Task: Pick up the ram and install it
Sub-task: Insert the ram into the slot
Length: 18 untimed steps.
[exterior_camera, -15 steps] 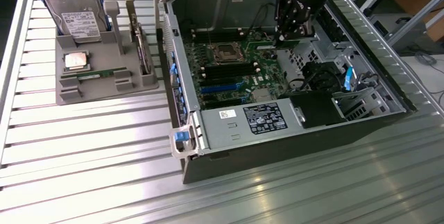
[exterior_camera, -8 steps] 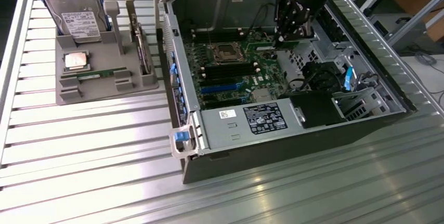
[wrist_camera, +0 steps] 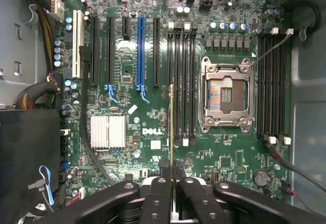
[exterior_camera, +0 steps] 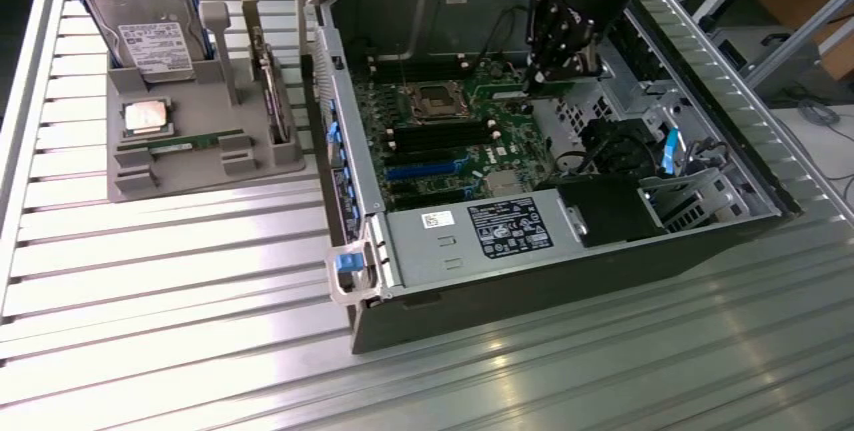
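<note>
My gripper [wrist_camera: 171, 167] is shut on a ram stick [wrist_camera: 171, 122], which I see edge-on as a thin green-gold line hanging between the fingers over the motherboard [wrist_camera: 132, 132]. The stick's lower edge hovers beside the left bank of black memory slots [wrist_camera: 182, 81], next to the open CPU socket [wrist_camera: 226, 94]. In the exterior view the gripper [exterior_camera: 551, 76] hangs inside the open computer case [exterior_camera: 360, 281], above the board's far part. A second ram stick [exterior_camera: 200, 139] lies flat in the grey holder [exterior_camera: 200, 166] at the exterior view's left.
The holder also carries a hard drive [exterior_camera: 144, 21], a square silver CPU [exterior_camera: 147, 116] and an upright card [exterior_camera: 274, 91]. Inside the case are a power supply [exterior_camera: 481, 231], a second slot bank [wrist_camera: 272, 81], a blue expansion slot [wrist_camera: 141, 51], a heatsink [wrist_camera: 107, 131] and loose cables [wrist_camera: 285, 163].
</note>
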### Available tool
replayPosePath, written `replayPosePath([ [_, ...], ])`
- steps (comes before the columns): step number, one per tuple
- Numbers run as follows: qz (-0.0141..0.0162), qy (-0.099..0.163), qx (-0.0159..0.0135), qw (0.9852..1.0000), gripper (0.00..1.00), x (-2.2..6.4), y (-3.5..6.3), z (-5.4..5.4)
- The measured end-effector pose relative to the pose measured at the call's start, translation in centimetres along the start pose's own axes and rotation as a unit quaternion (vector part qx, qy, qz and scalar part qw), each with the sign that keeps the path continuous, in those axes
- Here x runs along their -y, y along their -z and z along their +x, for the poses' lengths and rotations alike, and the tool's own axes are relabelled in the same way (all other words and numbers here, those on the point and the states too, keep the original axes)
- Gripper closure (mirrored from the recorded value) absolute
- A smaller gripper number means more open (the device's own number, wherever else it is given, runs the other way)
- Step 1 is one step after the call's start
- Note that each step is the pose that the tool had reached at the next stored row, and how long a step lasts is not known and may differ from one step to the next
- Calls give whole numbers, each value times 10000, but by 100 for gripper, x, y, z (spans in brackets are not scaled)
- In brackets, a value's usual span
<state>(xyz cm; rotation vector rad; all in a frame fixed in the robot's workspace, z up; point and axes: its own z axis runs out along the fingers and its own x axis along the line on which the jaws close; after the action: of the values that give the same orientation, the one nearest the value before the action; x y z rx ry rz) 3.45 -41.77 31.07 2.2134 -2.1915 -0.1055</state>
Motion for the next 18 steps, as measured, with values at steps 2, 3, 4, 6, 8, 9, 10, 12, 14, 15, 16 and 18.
replayPosePath([
  [2,0,0,0,10000,87,1,-10,0],
  [3,0,0,-1,10000,87,1,-15,0],
  [4,0,0,-1,10000,87,0,-22,1],
  [6,0,0,0,10000,87,-2,-32,1],
  [8,0,0,0,10000,87,-3,-37,1],
  [9,0,0,0,10000,87,-3,-39,1],
  [10,0,0,0,10000,87,-4,-41,1],
  [12,0,0,0,10000,87,-4,-50,2],
  [14,0,0,0,10000,87,-4,-55,2],
  [15,0,0,-1,10000,87,-5,-58,2],
  [16,0,0,0,10000,87,-4,-62,2],
  [18,0,0,0,10000,87,-4,-70,2],
])
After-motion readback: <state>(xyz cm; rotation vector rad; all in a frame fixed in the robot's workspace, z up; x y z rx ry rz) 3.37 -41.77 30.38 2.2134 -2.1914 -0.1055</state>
